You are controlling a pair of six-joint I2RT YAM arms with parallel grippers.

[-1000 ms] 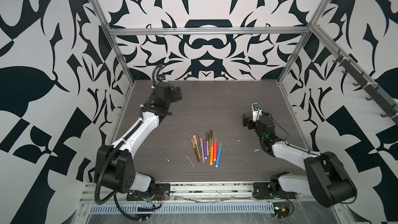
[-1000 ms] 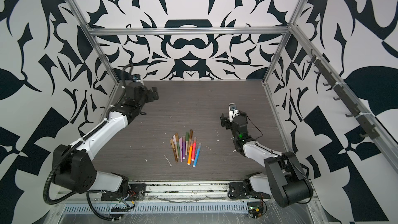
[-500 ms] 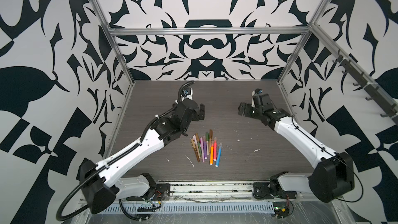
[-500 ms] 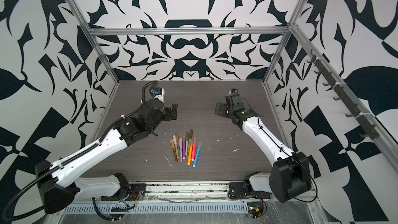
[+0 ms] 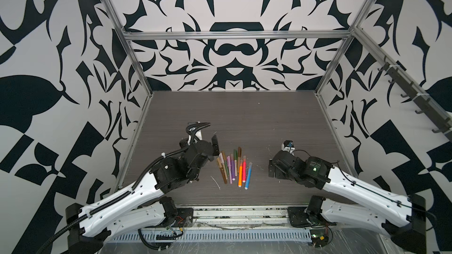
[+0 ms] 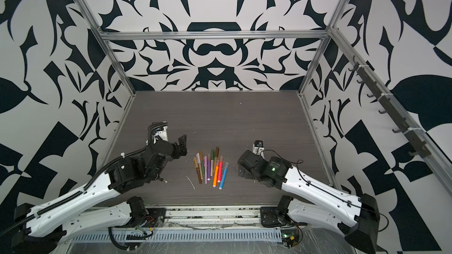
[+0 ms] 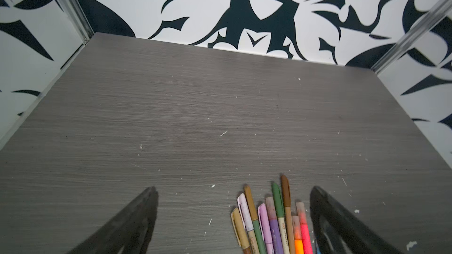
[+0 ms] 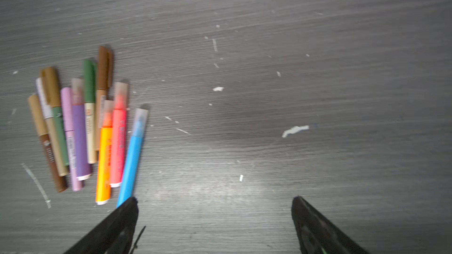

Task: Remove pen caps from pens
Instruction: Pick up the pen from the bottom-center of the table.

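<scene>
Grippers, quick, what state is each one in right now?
Left gripper: open, holding nothing.
Right gripper: open, holding nothing.

No text, brand, number or sign is legible in any view. Several of the pens (image 8: 79, 138) carry print, seen best in the right wrist view:

- Dark marks that appear to be lettering run along the orange barrel (image 8: 104, 167) and the red-pink barrel (image 8: 118, 147).
- White marks run along the brown barrel (image 8: 52, 164).
- A small red mark with dark print sits on the cream barrel (image 8: 91, 133).

Blur prevents reading any character. In both top views the barrels are too small to show print.
</scene>
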